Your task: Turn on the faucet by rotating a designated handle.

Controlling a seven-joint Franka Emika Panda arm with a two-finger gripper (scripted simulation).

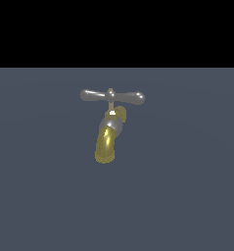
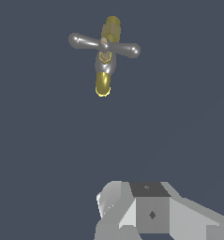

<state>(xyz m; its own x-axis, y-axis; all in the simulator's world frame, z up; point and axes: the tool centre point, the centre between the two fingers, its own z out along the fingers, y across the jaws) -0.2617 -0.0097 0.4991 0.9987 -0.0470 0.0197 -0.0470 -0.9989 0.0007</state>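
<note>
The faucet (image 1: 108, 137) stands alone on the dark grey-blue floor, its curved yellow-gold spout bending down towards the camera below a silver-grey collar. The handle (image 1: 112, 96), a slim silver bar with bulbous ends, lies level across the thin stem, wider than the spout. The wrist view looks down on the faucet (image 2: 104, 77) and on the handle (image 2: 104, 45), which crosses the spout. Only a grey-and-white part of my gripper (image 2: 141, 213) shows at that picture's edge, well apart from the faucet. Its fingertips are cut off. The gripper does not appear in the exterior view.
A flat dark grey-blue surface (image 1: 187, 196) spreads all around the faucet. A black band fills the background above it in the exterior view.
</note>
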